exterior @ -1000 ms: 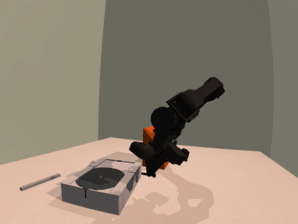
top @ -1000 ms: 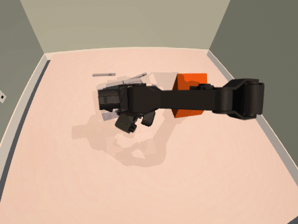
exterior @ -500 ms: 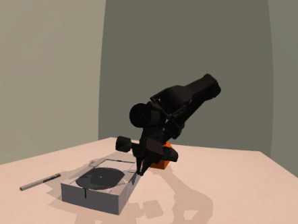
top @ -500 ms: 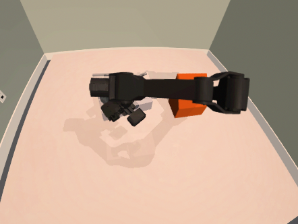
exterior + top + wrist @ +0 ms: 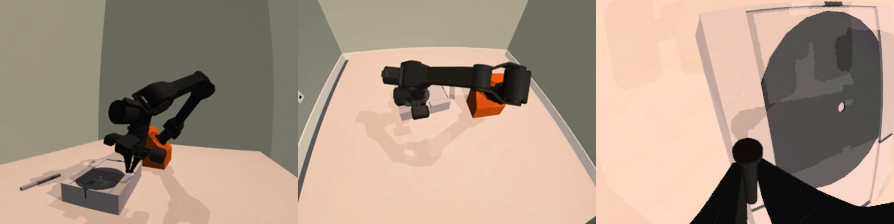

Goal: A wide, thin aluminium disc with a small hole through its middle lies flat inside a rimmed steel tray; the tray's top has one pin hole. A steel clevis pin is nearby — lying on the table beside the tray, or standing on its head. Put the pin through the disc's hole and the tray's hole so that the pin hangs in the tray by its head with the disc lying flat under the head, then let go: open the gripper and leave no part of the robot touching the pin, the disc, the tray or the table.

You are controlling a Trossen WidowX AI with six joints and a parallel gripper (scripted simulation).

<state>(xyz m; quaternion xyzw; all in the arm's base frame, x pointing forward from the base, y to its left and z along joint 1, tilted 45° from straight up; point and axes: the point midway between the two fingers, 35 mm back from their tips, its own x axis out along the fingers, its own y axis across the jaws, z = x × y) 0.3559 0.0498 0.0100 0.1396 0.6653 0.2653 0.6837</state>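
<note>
Pale pink table (image 5: 433, 192) (image 5: 229, 189) (image 5: 651, 145): one tray (image 5: 441, 105) (image 5: 89, 200) (image 5: 731, 80), one disc (image 5: 101, 179) (image 5: 821, 120), one claw (image 5: 420, 109) (image 5: 129, 172) (image 5: 748, 167) gripping one pin (image 5: 747, 151).

Warm, soft light overhead; broad shadows on the table; the arm nearly black.

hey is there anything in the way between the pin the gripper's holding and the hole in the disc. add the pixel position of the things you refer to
Nothing visible stands between the pin (image 5: 751, 182), held in the gripper (image 5: 129, 172) (image 5: 748, 167), and the hole (image 5: 841, 107) in the disc (image 5: 100, 179) (image 5: 816, 120). The pin looks to be off to one side of it.
</note>
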